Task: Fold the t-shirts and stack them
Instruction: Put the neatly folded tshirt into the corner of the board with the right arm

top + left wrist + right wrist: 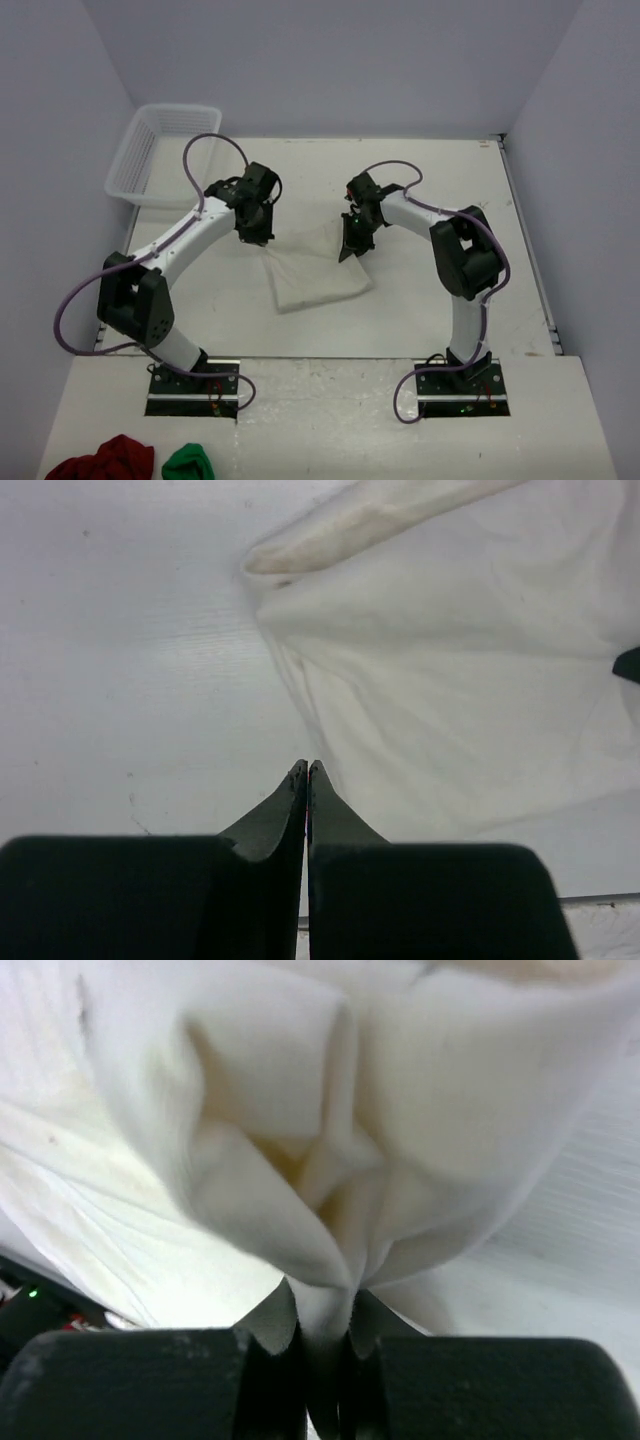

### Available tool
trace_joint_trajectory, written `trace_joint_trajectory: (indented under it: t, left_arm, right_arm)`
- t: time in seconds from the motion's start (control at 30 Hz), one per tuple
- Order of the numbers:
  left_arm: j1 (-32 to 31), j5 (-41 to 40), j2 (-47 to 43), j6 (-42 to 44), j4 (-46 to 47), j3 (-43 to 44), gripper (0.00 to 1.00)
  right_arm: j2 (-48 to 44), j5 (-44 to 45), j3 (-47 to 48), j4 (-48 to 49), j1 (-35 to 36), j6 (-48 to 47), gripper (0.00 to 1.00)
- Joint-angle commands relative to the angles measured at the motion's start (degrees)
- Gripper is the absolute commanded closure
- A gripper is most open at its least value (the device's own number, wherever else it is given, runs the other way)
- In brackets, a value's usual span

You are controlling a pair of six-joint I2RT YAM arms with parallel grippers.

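1 off-white t-shirt (315,278) lies in a loosely folded, roughly square heap near the middle of the surface (430,185), between the 2 arms and slightly nearer the bases than the pincers are. Its far right corner is drawn up off the surface into a peak, and that peak is where the right pincer (349,250) has it. In the right wrist view the fingers are closed almost fully together on a pinch of the fabric, which bunches in soft folds and fans out beyond the tips. The left pincer (256,238) hangs over the shirt's far left corner. In the left wrist view its 2 fingers are pressed together tip to tip with nothing between them, pointing at bare surface just beside the shirt's left edge, and the tips are clear of the surface. Next to that edge a rolled fold of fabric sticks out toward the left. A clear plastic basket (150,150) stands at the far left corner of the surface, well apart from the shirt. On the near shelf in front of the left arm's base sit a dark red cloth bundle (102,460) and, just to its right, a small bright green cloth bundle (188,464).
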Motion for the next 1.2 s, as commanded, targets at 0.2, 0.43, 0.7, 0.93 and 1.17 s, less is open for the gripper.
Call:
trace_joint_trajectory:
  t: [0.2,0.43,0.7,0.93,1.17]
  left_arm:
    - [-0.13,0.94,-7.88,0.33,0.7,-3.06,1.0]
    - [-1.27,4.37,-10.17,-0.99,1.14,-4.38,1.0]
    - [-1.89,4.55,-13.86,-1.52,2.2,-9.04,1.0]
    - [-3.65,4.72,-15.53,-1.78,2.46,-11.76,1.0]
    - [-3.82,5.78,-17.2,-2.4,4.22,-14.49,1.0]
  right_arm:
    - [1.36,15.08,18.51,-16.1,-0.65,-6.96,1.0]
    - [6.55,20.7,26.52,-18.57,-2.31,-8.98,1.0]
    - [12.17,28.25,35.57,-19.98,-6.18,-11.27,1.0]
    - [17.44,34.33,49.08,-22.97,-11.98,-14.07,1.0]
    - [23.25,38.37,60.09,-22.53,-18.3,-19.88,1.0]
